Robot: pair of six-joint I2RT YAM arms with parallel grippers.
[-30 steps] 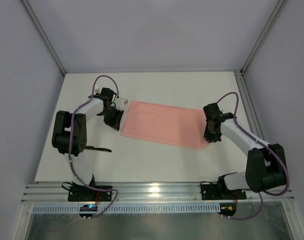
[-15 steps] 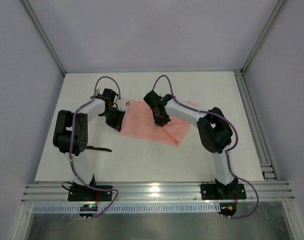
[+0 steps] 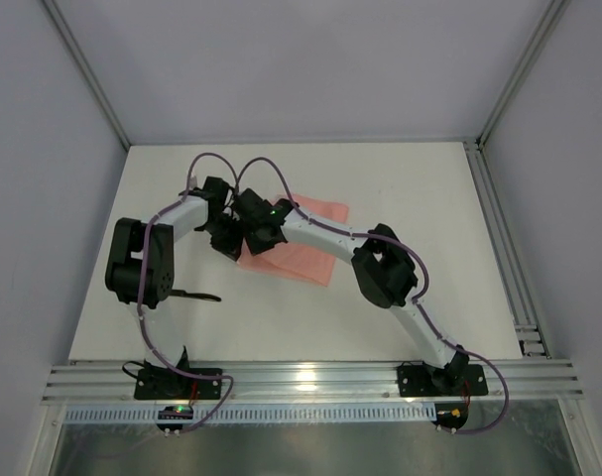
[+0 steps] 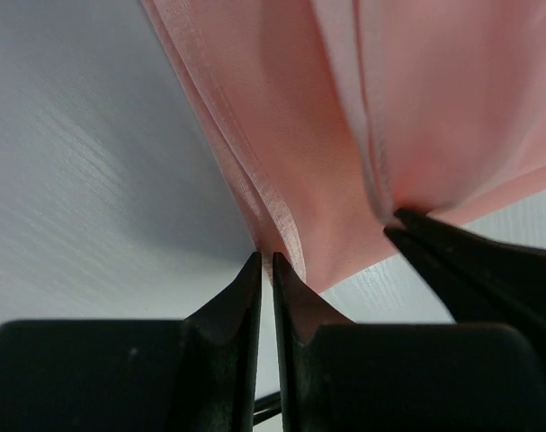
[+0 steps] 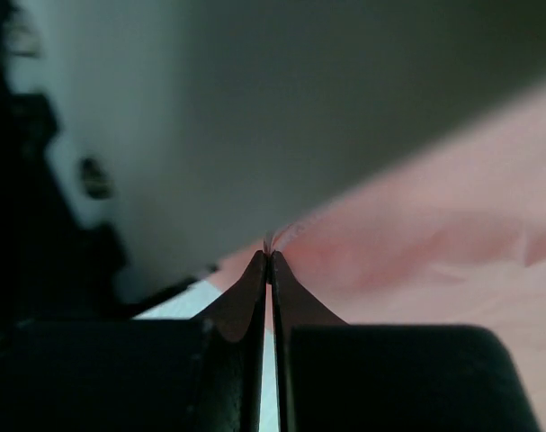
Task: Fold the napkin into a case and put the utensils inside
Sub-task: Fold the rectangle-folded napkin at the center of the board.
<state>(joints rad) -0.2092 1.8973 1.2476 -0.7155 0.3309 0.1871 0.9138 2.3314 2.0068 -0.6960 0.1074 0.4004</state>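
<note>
I judge the case barely half made: the napkin (image 3: 305, 263) lies doubled over on the table (image 3: 429, 297), my right gripper (image 5: 268, 256) pinched shut on its edge beside my left gripper (image 4: 265, 258), jaws narrow on a corner, utensils (image 3: 196, 295) not yet inside.

A robot lab cell: aluminium frame (image 3: 85, 72), plain grey walls (image 3: 301, 59), white table (image 3: 281, 327).

Top view: high, behind the near edge, looking down on the whole counter (image 3: 281, 317) | Left wrist: very close, low, facing napkin (image 4: 326, 135) edge | Right wrist: very close, same edge | Shared: napkin's left side
</note>
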